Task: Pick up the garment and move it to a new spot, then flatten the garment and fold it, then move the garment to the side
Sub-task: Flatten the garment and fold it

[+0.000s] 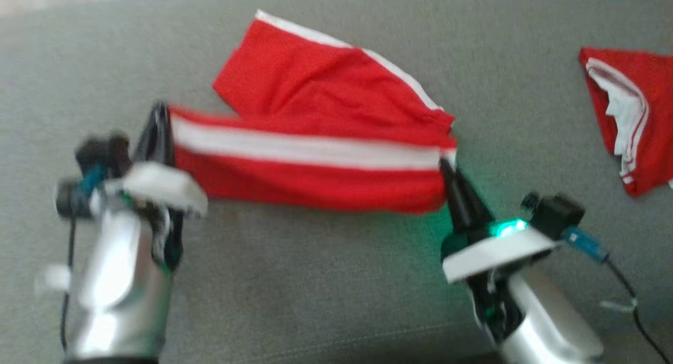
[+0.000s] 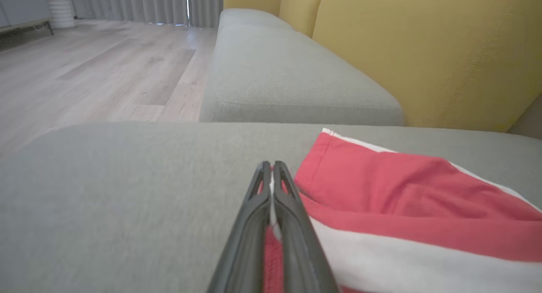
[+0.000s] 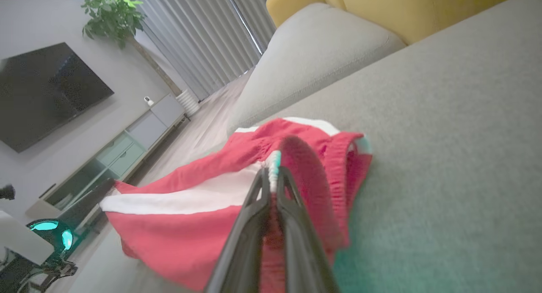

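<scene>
- The left gripper [image 1: 159,119] is seen at the lower left of the head view. Its dark fingers are clamped tight on the left end of the garment [image 1: 315,143], and red and white cloth is pinched between them in the left wrist view.
- The right gripper [image 1: 446,167] is seen at the lower right, likewise clenched, with the elastic waistband corner gripped between its tips.
- The garment, red shorts with a white side stripe, is stretched between the two grippers over the grey seat cushion [image 1: 315,280]. Its nearer leg is drawn taut and its other leg is spread away toward the sofa back.
- A second red garment [image 1: 639,143], trimmed in white, is laid well apart at the right on the same seat.
- Yellow back cushions [image 2: 423,51] are stood behind the seat.
- Beyond the sofa, a wooden floor [image 2: 106,64] and a wall-hung television [image 3: 42,89] are seen.
</scene>
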{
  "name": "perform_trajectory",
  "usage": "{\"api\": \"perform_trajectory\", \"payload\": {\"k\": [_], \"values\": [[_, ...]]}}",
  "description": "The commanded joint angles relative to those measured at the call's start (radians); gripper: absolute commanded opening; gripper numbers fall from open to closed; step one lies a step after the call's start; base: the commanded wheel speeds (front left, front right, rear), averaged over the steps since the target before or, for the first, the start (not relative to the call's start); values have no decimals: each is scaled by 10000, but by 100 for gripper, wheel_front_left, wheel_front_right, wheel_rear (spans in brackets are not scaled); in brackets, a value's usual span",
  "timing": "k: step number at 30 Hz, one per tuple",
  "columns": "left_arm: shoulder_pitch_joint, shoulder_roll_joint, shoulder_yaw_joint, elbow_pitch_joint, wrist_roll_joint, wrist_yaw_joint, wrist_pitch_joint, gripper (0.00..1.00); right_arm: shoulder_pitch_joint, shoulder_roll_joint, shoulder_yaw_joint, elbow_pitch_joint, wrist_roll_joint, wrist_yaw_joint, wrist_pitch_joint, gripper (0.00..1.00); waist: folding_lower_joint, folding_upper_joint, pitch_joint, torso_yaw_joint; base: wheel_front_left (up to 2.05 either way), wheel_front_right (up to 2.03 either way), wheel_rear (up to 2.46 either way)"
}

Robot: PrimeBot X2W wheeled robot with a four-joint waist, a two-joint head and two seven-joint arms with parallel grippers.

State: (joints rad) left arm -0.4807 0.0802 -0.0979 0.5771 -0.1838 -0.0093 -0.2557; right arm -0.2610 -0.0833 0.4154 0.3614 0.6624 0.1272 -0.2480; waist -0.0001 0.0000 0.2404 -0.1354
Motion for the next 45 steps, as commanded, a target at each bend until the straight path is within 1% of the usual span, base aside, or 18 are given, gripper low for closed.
{"api": "perform_trajectory", "payload": {"k": [1,5,9,13,19,30,41,42,43,44,45], "values": [[-530,348,185,-81,119,-45,-60,0,-289,129,-7,-396,-107,35,-130,0,1,0,550,-285,0,0,0],[-1997,477,-143,677,452,-142,-58,0,-603,306,-469,-679,-291,35,-134,0,1,0,1144,-440,0,0,0],[-3243,489,-345,1449,674,-88,-59,0,-853,325,-527,-1170,98,35,-135,0,1,0,1679,-585,0,0,0],[-4260,534,-536,2177,895,-20,-59,0,-1173,328,-414,-1383,240,35,-136,0,1,0,2080,-782,0,0,0],[-5332,676,-727,2891,1129,54,-60,0,-1541,329,-628,-1746,328,35,-136,0,1,0,2457,-1072,0,0,0],[-6332,796,-956,3507,1306,132,-60,0,-1931,330,-620,-1983,439,35,-137,0,1,0,2738,-1480,0,0,0],[-6534,1053,-1112,4164,1353,244,-60,0,-2183,330,-324,-1907,296,35,-137,0,1,0,3005,-1884,0,0,0],[-6530,1067,-1109,4166,1337,258,-60,2,-2207,330,-282,-1876,252,35,-137,23,1,0,3021,-1892,0,0,0],[-6526,1071,-1116,4151,1331,271,-60,29,-2226,330,-258,-1835,238,35,-137,59,1,0,3031,-1886,0,0,0],[-6524,1070,-1128,4114,1330,294,-60,74,-2252,330,-235,-1800,231,35,-137,100,1,0,3042,-1871,0,0,0],[-6510,1054,-1123,4065,1307,307,-60,100,-2285,330,-213,-1758,163,35,-137,100,1,0,3045,-1846,0,0,0]]}}
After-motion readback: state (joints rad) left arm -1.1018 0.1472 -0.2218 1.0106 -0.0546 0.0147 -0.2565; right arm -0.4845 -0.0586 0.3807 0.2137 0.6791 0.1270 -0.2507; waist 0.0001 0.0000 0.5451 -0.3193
